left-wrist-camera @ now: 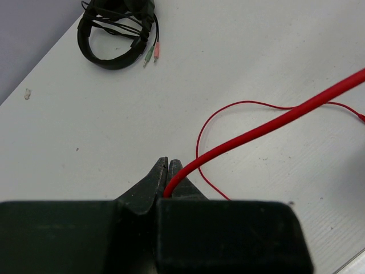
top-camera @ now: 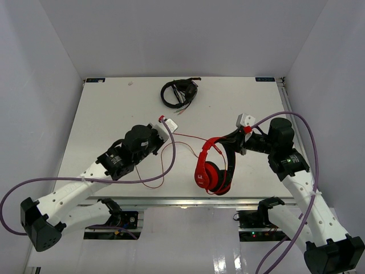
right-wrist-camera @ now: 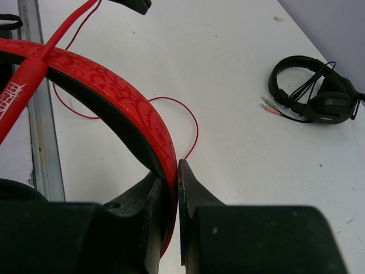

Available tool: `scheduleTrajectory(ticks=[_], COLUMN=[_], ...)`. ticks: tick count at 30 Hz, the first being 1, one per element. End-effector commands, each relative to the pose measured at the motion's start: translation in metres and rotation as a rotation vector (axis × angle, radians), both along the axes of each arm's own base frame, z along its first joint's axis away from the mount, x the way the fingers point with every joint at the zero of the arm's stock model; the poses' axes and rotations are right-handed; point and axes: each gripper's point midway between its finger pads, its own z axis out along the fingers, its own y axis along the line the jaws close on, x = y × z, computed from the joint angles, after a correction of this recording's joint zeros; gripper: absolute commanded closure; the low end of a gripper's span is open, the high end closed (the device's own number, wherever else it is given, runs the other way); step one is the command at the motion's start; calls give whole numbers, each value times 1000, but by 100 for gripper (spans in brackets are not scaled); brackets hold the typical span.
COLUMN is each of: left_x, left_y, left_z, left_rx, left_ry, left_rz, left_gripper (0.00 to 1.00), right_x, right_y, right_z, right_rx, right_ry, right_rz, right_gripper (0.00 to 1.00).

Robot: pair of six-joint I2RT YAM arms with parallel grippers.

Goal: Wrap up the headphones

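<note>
Red headphones (top-camera: pixel 212 171) gripped at band and cable.
Top view: they hang above the table right of centre, toward its near edge; no container shows. Left wrist: the left gripper (left-wrist-camera: pixel 168 164) is pinched on the thin, limp cable (left-wrist-camera: pixel 256 130). Right wrist: the right gripper (right-wrist-camera: pixel 174 168) is clamped on the stiff headband (right-wrist-camera: pixel 108 94), probably the firmest hold.

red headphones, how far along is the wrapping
Done: both grips. The right gripper is shut on the headband; the left gripper pinches the red cable. In hand: both ends, held apart. Left: all the winding; the cable lies in loose loops on the table, none around the headphones.
</note>
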Motion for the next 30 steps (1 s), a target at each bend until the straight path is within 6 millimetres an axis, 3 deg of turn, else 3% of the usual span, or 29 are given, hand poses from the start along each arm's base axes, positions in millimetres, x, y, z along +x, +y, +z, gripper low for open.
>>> scheduleTrajectory(ticks=[1, 23, 30], left_x=[-2, -12, -13], left_y=[3, -4, -20], left_z=[18, -20, -33], left_rx=[-101, -219, -268], left_ry=[-41, 36, 83], left_rz=[2, -4, -39], left_gripper=[100, 100, 100], right_x=[-4, 0, -2], right_y=[2, -4, -2], right_z=[30, 58, 72], right_rx=[61, 195, 308], right_ry=[-8, 112, 231], right_rz=[25, 15, 44], right_gripper=[92, 92, 92])
